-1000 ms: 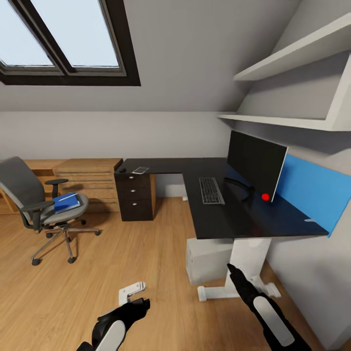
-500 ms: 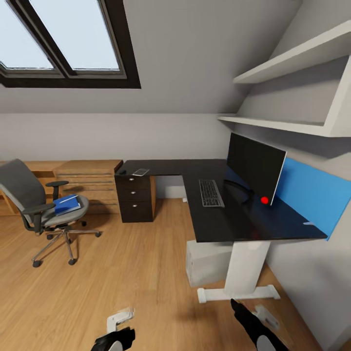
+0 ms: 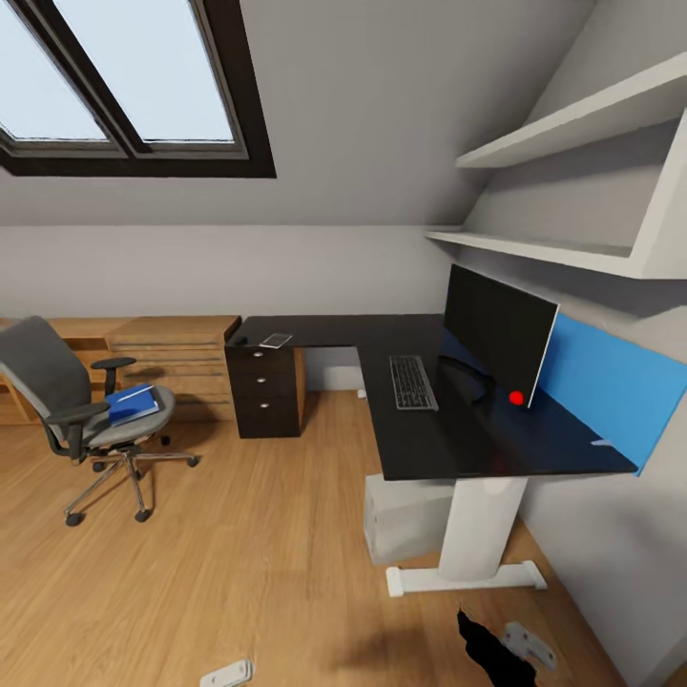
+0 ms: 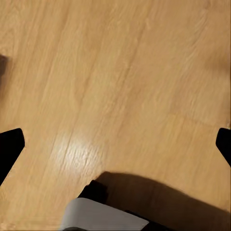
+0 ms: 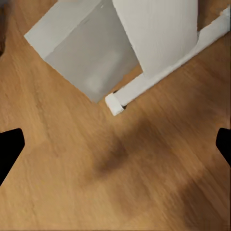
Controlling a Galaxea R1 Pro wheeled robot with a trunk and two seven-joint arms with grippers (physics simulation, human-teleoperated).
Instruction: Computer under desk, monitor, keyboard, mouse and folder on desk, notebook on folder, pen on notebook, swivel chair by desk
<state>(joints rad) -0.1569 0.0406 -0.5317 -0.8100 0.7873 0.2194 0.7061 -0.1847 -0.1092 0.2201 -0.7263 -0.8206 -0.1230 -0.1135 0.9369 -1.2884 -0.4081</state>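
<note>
The L-shaped black desk (image 3: 448, 439) stands at the right wall. On it are the monitor (image 3: 498, 329) and, in front of that, the keyboard (image 3: 412, 382). The grey notebook (image 3: 276, 339) lies on the far wing above the drawer unit (image 3: 266, 389), with a small dark lump, probably the mouse (image 3: 240, 340), beside it. The white computer (image 3: 408, 515) sits under the desk. At the left, away from the desk, the swivel chair (image 3: 67, 401) carries the blue folder (image 3: 132, 401). My right gripper (image 3: 469, 625) (image 5: 115, 144) is open over the floor near the computer (image 5: 86, 53). My left gripper (image 4: 115, 144) is open above bare floor.
A light wood dresser (image 3: 172, 358) stands against the far wall between chair and desk. White shelves (image 3: 534, 248) overhang the desk, with a blue panel (image 3: 611, 382) behind it. The white desk leg and foot (image 3: 468, 572) are close to my right arm. Wood floor (image 3: 248, 534) lies open ahead.
Both arms have dropped toward the bottom edge of the head view; the left one has almost left it. The room has shifted slightly, so the camera moved. Nothing on desk or chair moved.
</note>
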